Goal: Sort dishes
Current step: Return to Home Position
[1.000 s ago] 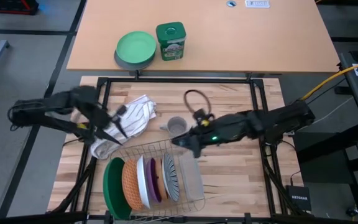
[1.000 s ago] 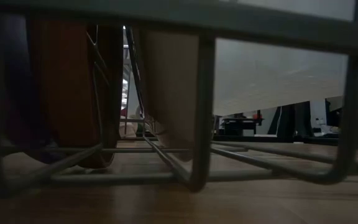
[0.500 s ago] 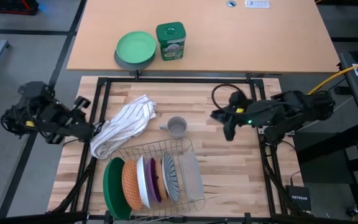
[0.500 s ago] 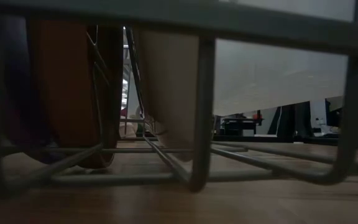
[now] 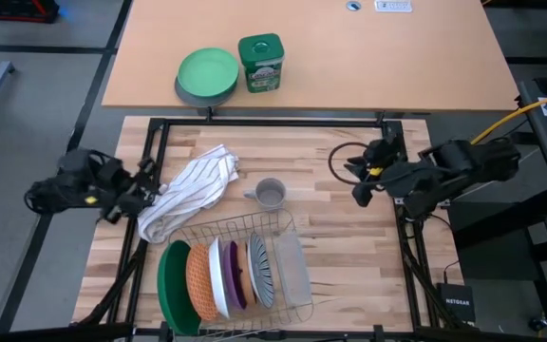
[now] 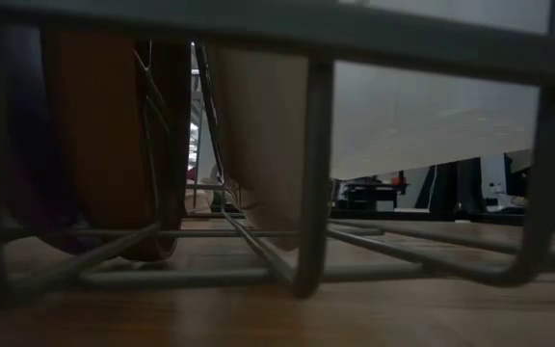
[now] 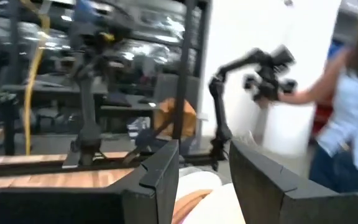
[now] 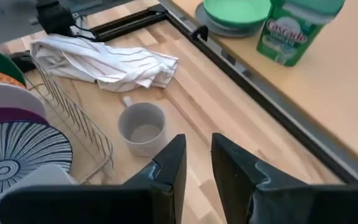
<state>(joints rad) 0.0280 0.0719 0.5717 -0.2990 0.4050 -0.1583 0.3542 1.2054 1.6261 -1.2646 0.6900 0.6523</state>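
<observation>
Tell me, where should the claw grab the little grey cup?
Probably its rim, from above: the cup stands upright with its mouth open, so one finger can slip inside. Use the right claw, on the side away from the handle and the towel.

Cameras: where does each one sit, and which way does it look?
High view: above, looking straight down; left gripper, right gripper show.
Low view: table height, through dish rack wires into the room; no arm.
Left wrist view: faces the room, a person; own fingers show.
Right wrist view: faces the mug, plates; own fingers show.
Shared: high and right wrist both see the mug.
</observation>
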